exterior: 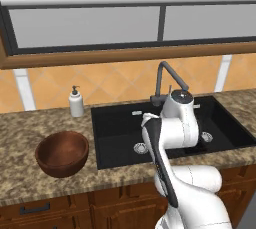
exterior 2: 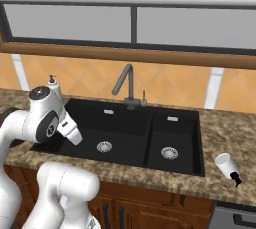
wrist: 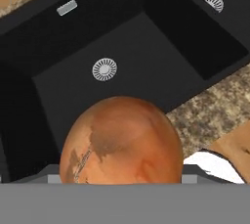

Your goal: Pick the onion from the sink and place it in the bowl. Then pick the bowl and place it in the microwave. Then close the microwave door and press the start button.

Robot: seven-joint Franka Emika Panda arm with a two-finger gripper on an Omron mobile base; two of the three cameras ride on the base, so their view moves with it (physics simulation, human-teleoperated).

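Observation:
The onion, a round tan-orange lump, looms close at the bottom of the hand view, and my gripper is shut on it; the fingertips show on either side of the onion. It hangs well above the left basin of the black sink, whose silver drain lies beneath. The dark reddish-brown wooden bowl stands on the granite counter left of the sink, with nothing in it. My white arm bends over the sink's front edge. The microwave and its door are out of view.
A dark grey gooseneck tap rises behind the sink. A white soap dispenser stands at the back, left of the basin. A small white cup-like object lies on the counter right of the sink. Wooden cabinets run below.

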